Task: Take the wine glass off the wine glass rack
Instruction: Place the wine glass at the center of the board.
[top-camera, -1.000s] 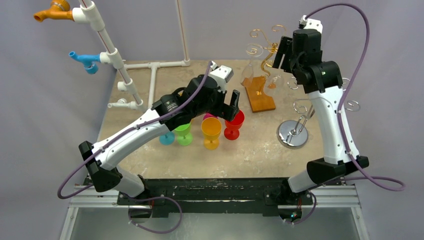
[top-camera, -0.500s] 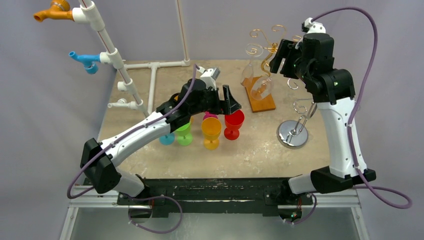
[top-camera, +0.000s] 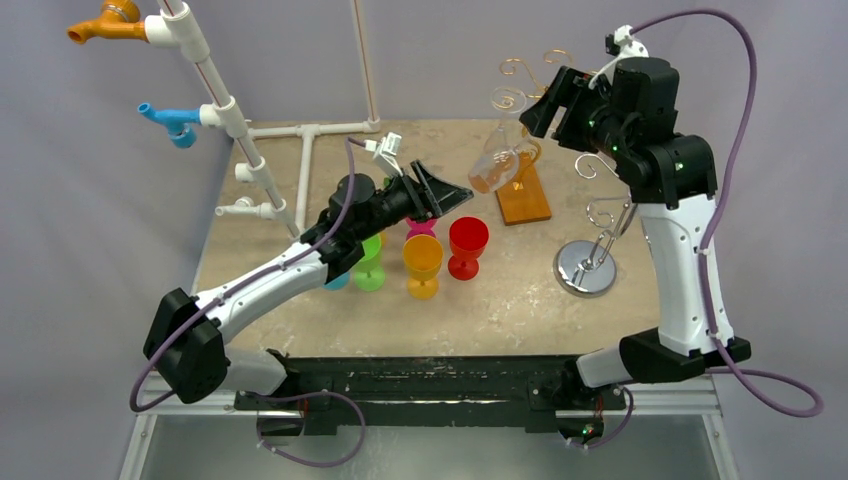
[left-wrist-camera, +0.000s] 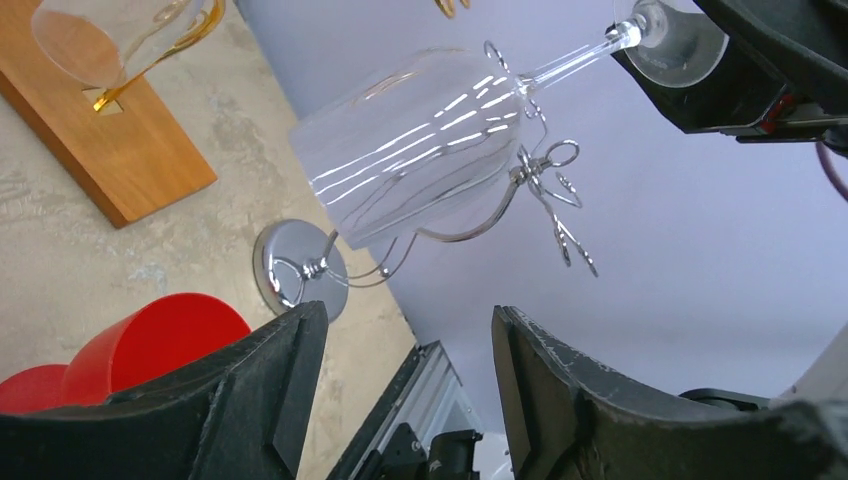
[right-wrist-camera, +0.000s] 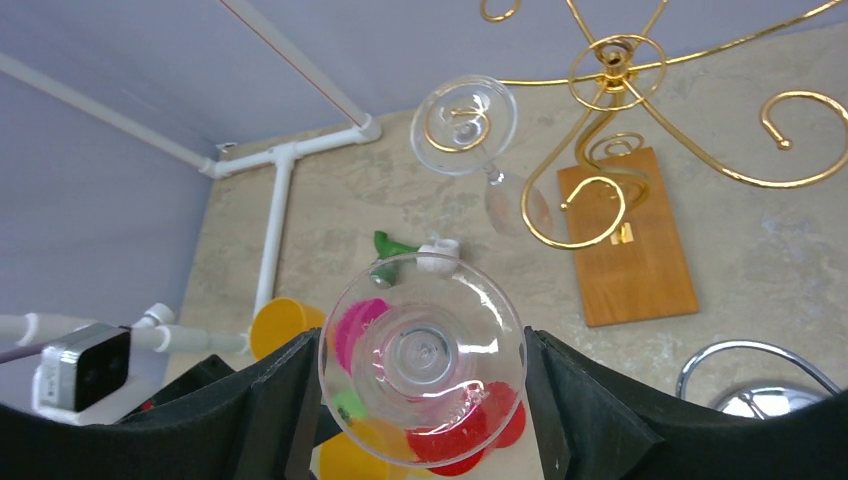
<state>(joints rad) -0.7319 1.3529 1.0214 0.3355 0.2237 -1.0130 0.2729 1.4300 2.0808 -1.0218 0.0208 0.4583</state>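
Top external view is showing the right claw (top-camera: 546, 100) gripping the wine glass (top-camera: 494, 166) by its foot, clear of the rack (top-camera: 523, 196), bowl tilting toward 8 o'clock, probably for the open left claw (top-camera: 450, 188).

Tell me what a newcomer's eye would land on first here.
The clear wine glass hangs tilted in mid-air over the far side of the table, pinched by its foot in the right gripper. To its left, the left gripper points its open jaws at the bowl. Next come the bright plastic goblets lined up mid-table.
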